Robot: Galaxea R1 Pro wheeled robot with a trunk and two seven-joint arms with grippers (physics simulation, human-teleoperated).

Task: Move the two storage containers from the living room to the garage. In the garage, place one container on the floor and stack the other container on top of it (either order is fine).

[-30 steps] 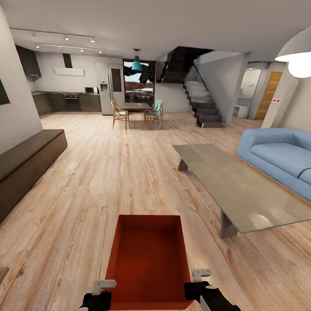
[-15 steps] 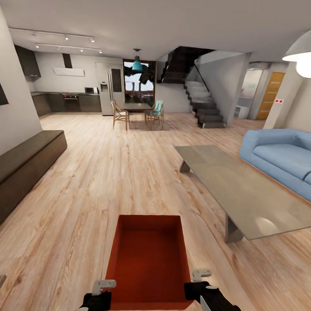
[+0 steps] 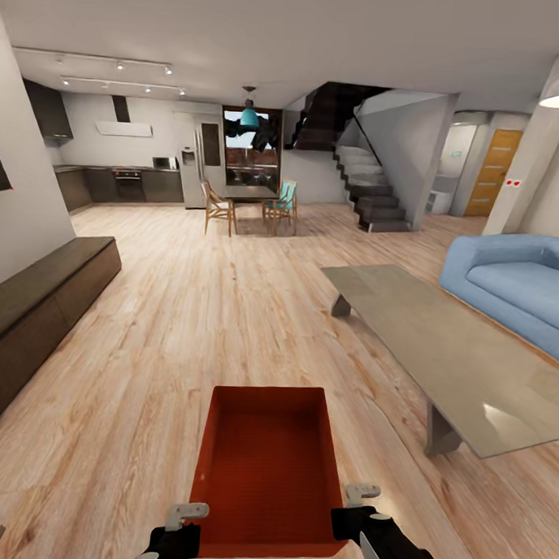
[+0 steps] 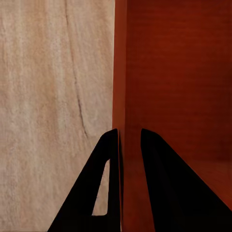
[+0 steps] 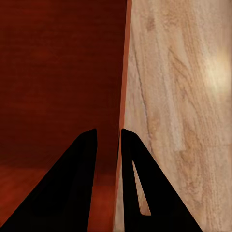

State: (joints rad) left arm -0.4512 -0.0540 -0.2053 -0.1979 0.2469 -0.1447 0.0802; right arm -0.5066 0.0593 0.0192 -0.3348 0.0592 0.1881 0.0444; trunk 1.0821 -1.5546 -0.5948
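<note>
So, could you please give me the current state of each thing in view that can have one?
storage container: upright, empty, carried level above the wood floor, one side wall in each gripper.
left gripper: jaws shut on the container's left wall.
right gripper: jaws shut on the container's right wall.
low table: standing, top bare.
orange door: shut, as far as can be seen.

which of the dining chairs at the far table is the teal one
The teal dining chair stands at the right end of the dining table; the wooden chair at the left end is plain light wood.
</note>
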